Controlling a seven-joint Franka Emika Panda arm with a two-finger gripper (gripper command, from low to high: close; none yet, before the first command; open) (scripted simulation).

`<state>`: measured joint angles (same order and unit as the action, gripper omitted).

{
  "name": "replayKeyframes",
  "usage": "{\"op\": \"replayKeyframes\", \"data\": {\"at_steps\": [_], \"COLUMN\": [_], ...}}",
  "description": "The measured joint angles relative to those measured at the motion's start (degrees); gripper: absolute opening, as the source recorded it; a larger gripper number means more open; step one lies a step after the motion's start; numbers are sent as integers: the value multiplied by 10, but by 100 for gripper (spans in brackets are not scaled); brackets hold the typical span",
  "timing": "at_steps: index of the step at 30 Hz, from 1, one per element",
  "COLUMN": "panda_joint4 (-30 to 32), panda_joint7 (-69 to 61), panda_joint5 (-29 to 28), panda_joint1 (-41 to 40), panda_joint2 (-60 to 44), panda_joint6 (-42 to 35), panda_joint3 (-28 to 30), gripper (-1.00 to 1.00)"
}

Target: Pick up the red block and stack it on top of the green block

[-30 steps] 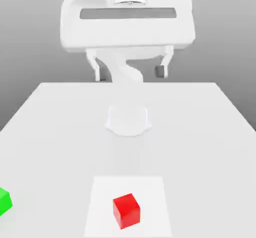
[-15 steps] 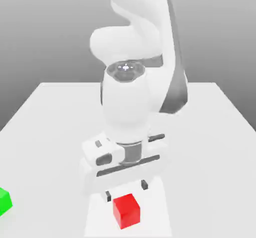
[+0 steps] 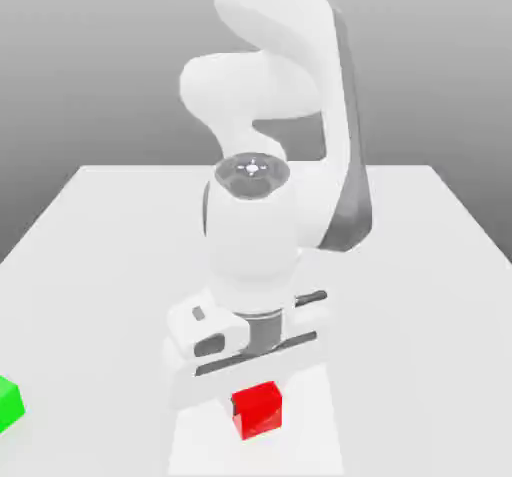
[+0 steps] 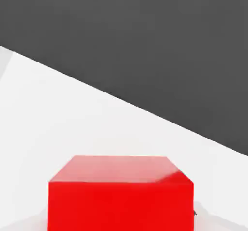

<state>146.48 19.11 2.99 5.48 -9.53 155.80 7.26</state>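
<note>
The red block [image 3: 257, 411] sits near the table's front edge in the exterior view, its top tucked under the white hand of my gripper [image 3: 256, 391]. The gripper has come straight down over the block and is shut on it. In the hand view the red block [image 4: 120, 193] looms very close, with the white table behind it. The green block [image 3: 8, 403] rests on the table at the exterior view's far left edge, well apart from the red one and partly cut off by the picture.
The white table [image 3: 420, 265] stretches back to the arm's base, which the bulky white arm [image 3: 262, 215] hides. A slightly lighter square patch [image 3: 320, 445] lies under the red block. Dark grey backdrop lies beyond the table.
The arm swung forward from above the table's back and dropped onto the red block. Over the last half second the hand sank lower and the gripper went from open to shut.
</note>
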Motion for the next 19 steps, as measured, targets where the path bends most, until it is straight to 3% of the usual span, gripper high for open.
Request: {"op": "replayKeyframes", "data": {"at_steps": [11, 14, 15, 19], "panda_joint4": [-123, -152, -156, -156], "panda_joint7": [100, 89, 80, 80], "panda_joint5": [73, 126, 141, 141], "panda_joint1": [-158, -205, -216, -216], "panda_joint2": [-46, -110, -130, -130], "panda_joint6": [-92, -64, -49, -49], "panda_joint3": [158, 154, 145, 145], "gripper": [-100, -100, 100, 100]}}
